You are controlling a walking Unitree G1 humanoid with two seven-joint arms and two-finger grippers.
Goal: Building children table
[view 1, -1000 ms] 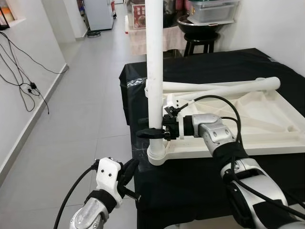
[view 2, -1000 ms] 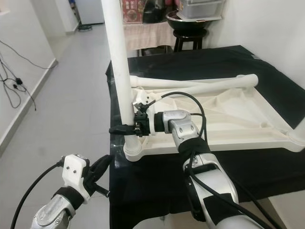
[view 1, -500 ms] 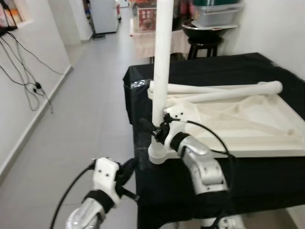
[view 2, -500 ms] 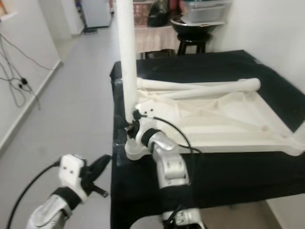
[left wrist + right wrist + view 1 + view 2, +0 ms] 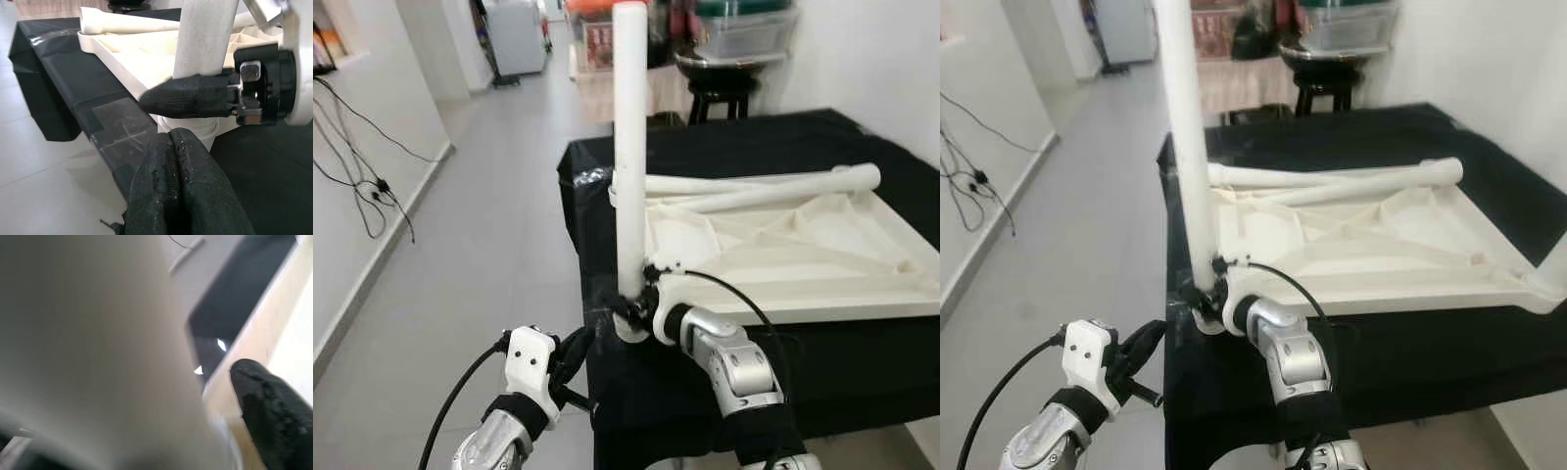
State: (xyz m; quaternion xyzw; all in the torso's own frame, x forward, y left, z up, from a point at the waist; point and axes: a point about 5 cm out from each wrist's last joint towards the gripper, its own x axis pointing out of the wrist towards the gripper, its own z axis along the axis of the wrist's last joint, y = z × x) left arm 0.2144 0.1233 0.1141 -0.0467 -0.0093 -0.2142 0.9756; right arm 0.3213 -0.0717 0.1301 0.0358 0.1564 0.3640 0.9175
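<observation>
Nearest, the left hand (image 5: 576, 354) hangs off the desk's near left corner, fingers pressed together and holding nothing; its wrist view looks straight at the foot of the leg. Just past it the right hand (image 5: 625, 305) pinches the upright leg (image 5: 629, 147) low down, right above the socket (image 5: 628, 330) at the near left corner of the upturned tabletop (image 5: 822, 250). One black finger (image 5: 188, 96) wraps the front of the leg, touching it. The tabletop lies underside up on the black-draped desk (image 5: 724, 147), its left edge along the desk's left edge. Two more legs (image 5: 764, 188) lie across its far edge, loose.

The step in hand looks like seating the first leg: it stands nearly plumb in the socket, but whether it is fully home I cannot tell. Next the right hand likely needs to press or twist it down firm while keeping it vertical, then let go and reach to the far edge for another leg. Letting go too early could let the leg lean or topple toward the floor
</observation>
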